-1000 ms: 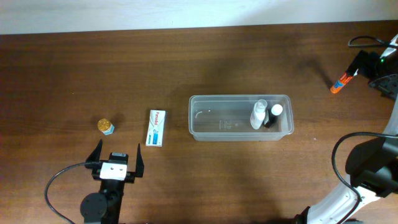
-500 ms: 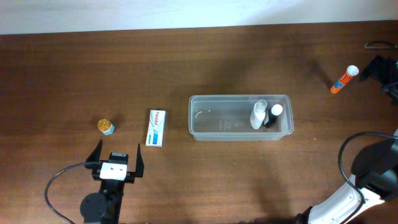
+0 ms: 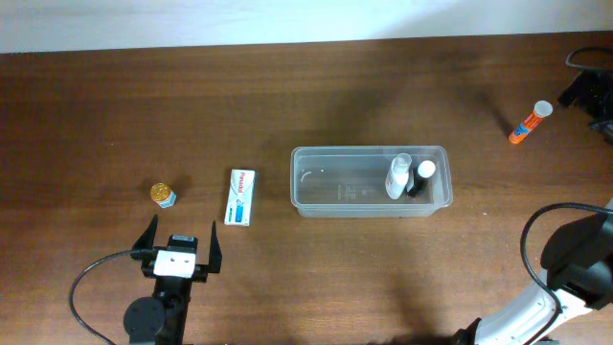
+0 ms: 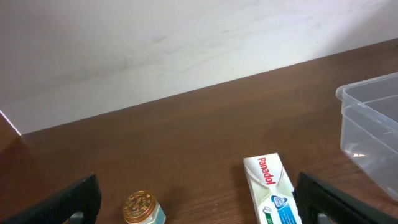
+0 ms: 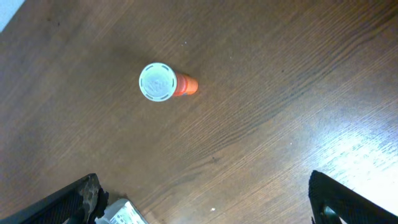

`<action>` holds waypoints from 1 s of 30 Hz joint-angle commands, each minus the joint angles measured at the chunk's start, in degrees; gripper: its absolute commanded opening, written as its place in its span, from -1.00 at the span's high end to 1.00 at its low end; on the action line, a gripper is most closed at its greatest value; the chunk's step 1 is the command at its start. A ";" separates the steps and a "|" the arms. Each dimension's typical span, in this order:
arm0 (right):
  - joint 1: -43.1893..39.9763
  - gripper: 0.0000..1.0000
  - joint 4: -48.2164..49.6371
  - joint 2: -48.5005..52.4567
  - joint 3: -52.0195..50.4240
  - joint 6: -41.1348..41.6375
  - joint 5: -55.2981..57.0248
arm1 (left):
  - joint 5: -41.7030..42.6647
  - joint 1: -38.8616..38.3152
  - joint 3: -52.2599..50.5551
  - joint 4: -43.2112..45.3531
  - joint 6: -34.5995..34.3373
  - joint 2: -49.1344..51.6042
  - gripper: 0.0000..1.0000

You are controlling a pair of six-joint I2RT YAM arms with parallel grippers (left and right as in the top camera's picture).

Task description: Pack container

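Starting nearest to me, the left gripper [image 3: 182, 230] waits with its fingers wide apart, just short of the white box [image 3: 241, 196]. The container [image 3: 335, 188] sits mid-table, two bottles [image 3: 397, 177] already inside. Far right, my right gripper [image 5: 202, 196], also spread, hangs above the orange tube [image 5: 171, 83]; I should centre over its cap before descending.

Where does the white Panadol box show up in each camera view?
Overhead: the white rectangular cardboard Panadol box lies flat left of centre, between the small gold-lidded jar and the clear plastic rectangular container.
Left wrist: at the bottom edge, right of centre, partly cut off.
Right wrist: not in it.
Shared landmark: the container, seen at the left wrist view's right edge; the right wrist view shows its corner at the bottom edge.
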 commanded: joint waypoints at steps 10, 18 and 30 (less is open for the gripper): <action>1.05 -0.97 0.76 1.07 0.72 -2.40 -0.48 | -0.44 0.24 -0.35 -0.07 0.85 -0.50 -0.99; 2.43 -0.97 1.27 4.61 0.48 -3.10 -0.31 | -0.44 0.24 -0.35 -0.07 0.85 -0.50 -0.99; 2.67 -0.97 1.90 7.69 0.48 -3.02 -0.46 | -0.44 0.24 -0.35 -0.07 0.85 -0.50 -0.99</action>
